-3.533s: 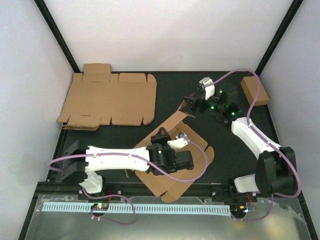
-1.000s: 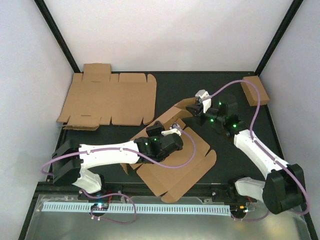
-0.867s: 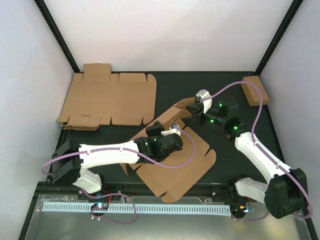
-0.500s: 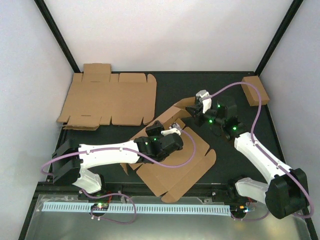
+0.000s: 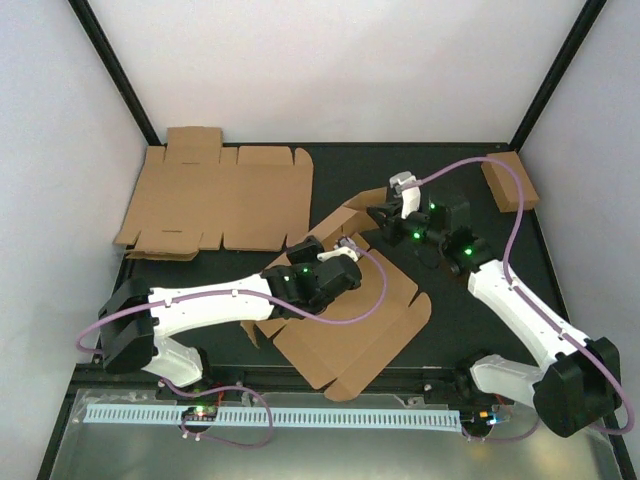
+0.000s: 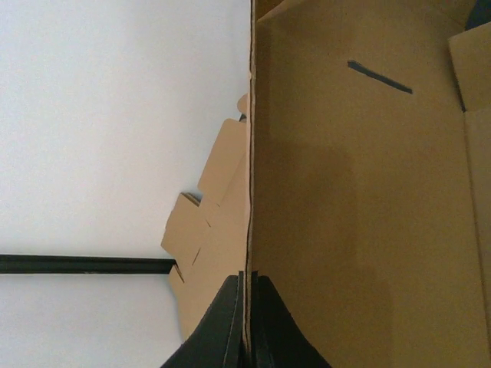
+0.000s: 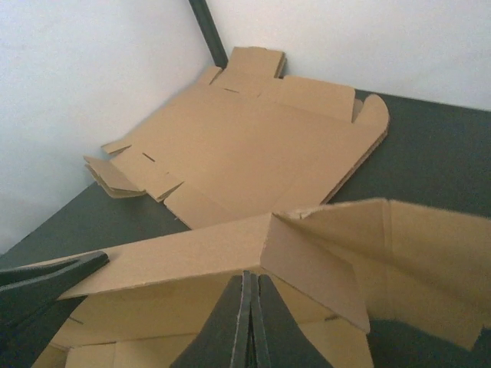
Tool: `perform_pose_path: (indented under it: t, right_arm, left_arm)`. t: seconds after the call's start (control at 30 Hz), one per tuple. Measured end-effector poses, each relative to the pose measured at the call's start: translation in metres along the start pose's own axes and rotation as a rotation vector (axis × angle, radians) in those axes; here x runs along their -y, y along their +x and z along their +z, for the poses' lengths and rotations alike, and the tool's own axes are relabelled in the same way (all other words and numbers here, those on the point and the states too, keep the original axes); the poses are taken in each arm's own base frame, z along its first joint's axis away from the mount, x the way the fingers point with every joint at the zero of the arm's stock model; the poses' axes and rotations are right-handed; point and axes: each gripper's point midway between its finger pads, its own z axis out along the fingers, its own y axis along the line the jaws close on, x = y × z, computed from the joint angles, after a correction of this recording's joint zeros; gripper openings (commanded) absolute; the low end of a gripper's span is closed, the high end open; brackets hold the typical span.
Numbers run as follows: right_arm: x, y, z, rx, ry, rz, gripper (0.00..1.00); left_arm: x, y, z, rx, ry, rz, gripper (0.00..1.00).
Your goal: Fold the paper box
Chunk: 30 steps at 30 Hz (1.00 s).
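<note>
The paper box [image 5: 345, 320] lies partly folded in the middle of the table, its brown walls and flaps half raised. My left gripper [image 5: 350, 249] is shut on the upper edge of one raised wall [image 6: 250, 153], and the cardboard runs straight between its fingertips [image 6: 232, 307]. My right gripper [image 5: 374, 214] is at the box's far raised corner. Its jaws are shut and nothing shows between them. The tips [image 7: 251, 277] press against the inner face of the wall [image 7: 169, 261], just under a folded-in flap [image 7: 314, 268].
A flat die-cut cardboard sheet [image 5: 215, 198] lies at the back left against the white wall, also seen in the right wrist view [image 7: 261, 146]. A small closed brown box [image 5: 508, 182] sits at the back right. White walls and black frame posts enclose the table.
My left gripper has drawn the held wall slightly back and left, standing it more upright. The right gripper has shifted a little left at the far corner.
</note>
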Motion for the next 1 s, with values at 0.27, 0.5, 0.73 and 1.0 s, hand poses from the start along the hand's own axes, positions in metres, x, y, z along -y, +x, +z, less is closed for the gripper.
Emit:
perform_pose_path:
  t: [0.27,0.5,0.73,1.0]
  right_arm:
    - [0.027,0.008,-0.003,-0.026,0.135,-0.040,0.43]
    - [0.079,0.008,-0.012,-0.024,0.198,-0.092,0.58]
    - [0.109,0.043,0.003,-0.088,0.074,-0.109,0.90]
    - [0.124,0.061,0.020,-0.092,-0.092,-0.139,0.98]
  left_arm:
    - [0.003,-0.001,0.001,0.006,0.028,-0.006,0.01]
    - [0.005,-0.002,0.001,0.010,0.042,-0.006,0.01]
    - [0.008,-0.001,0.002,0.012,0.050,-0.005,0.01]
    - [0.013,0.001,0.004,0.016,0.054,-0.004,0.01]
